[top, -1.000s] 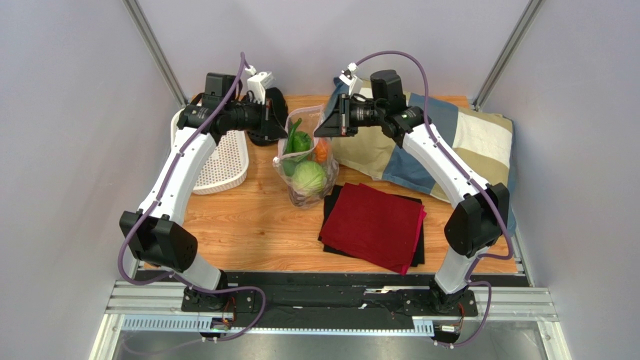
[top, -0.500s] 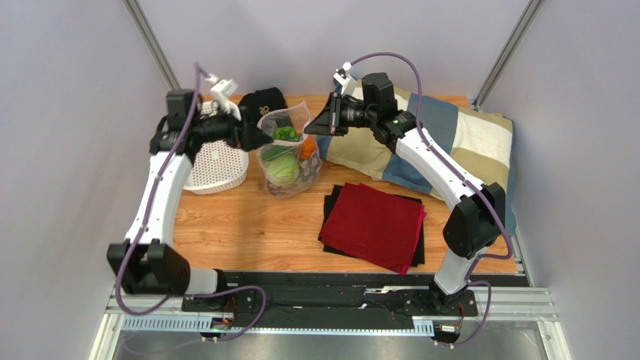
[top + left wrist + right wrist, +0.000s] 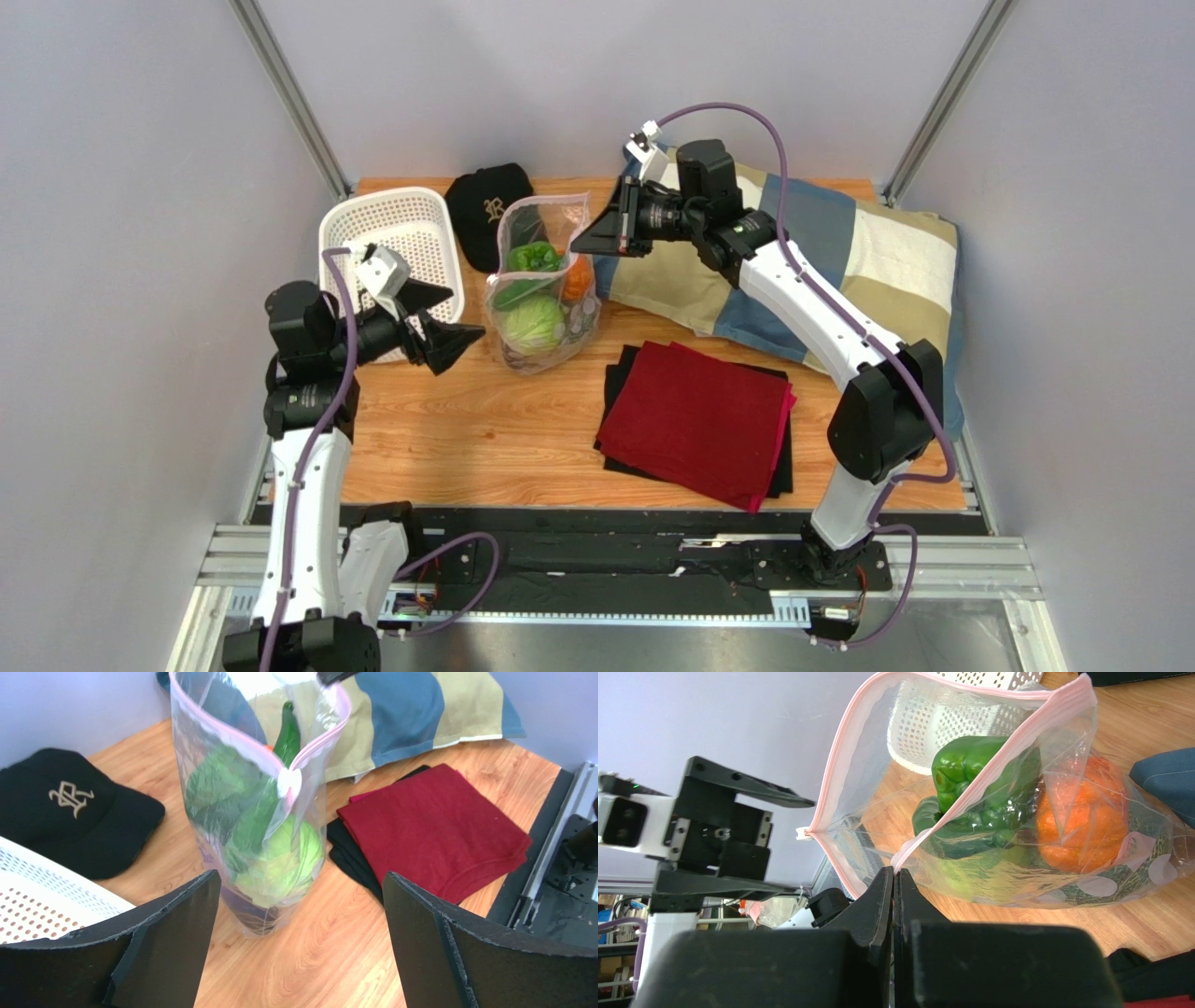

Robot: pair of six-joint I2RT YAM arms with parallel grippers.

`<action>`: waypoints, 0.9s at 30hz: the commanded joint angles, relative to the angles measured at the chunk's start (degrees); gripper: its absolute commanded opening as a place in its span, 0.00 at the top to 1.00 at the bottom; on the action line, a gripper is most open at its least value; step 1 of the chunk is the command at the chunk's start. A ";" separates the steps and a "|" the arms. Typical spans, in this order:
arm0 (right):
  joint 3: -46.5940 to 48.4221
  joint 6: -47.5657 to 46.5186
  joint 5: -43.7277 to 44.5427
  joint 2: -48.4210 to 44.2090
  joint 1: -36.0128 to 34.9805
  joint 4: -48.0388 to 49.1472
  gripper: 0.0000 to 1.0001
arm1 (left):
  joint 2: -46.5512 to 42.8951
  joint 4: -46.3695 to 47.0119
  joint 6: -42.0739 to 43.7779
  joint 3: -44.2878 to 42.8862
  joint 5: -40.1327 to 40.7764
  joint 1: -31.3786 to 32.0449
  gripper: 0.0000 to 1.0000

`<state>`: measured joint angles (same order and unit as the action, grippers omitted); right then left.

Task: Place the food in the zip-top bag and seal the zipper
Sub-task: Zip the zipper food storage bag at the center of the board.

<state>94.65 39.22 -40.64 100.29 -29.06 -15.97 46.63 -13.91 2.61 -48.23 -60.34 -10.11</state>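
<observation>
Between the right fingers point(image 3: 875, 904) the zipper point(image 3: 835, 759) end is pinched.

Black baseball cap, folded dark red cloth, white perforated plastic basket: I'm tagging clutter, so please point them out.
Black baseball cap point(image 3: 105, 826): left wrist view, on its crown.
Folded dark red cloth point(image 3: 697, 420): top external view, middle of the top layer.
White perforated plastic basket point(image 3: 393, 231): top external view, bare floor.
</observation>
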 commanded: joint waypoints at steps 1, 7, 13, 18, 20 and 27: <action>0.62 -0.90 -1.37 -1.68 -0.29 2.08 1.00 | 4.95 9.96 5.03 0.07 -1.97 0.53 0.14; 0.97 -3.10 -2.16 -1.94 -0.65 1.29 1.00 | 9.61 15.32 11.24 1.12 -3.55 2.81 0.26; 0.97 -3.36 -2.16 -2.03 -0.56 1.20 1.00 | 11.02 18.21 14.98 3.14 -3.56 6.15 0.27; 0.62 -3.71 -2.95 -2.29 -0.56 1.46 1.00 | 13.04 23.31 11.98 3.32 -1.29 9.05 0.29; 0.62 -4.24 -3.65 -2.38 -0.65 1.55 1.00 | 13.92 25.50 10.58 3.40 -0.14 9.84 0.37; 1.76 -6.70 -5.76 -2.56 1.01 -0.12 0.96 | 14.02 19.81 10.12 0.77 -1.18 9.85 1.00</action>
<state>94.65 34.83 -43.88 100.29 -29.36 -16.51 61.58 6.90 10.72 -45.30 -59.42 -0.30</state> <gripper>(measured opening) 0.007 0.030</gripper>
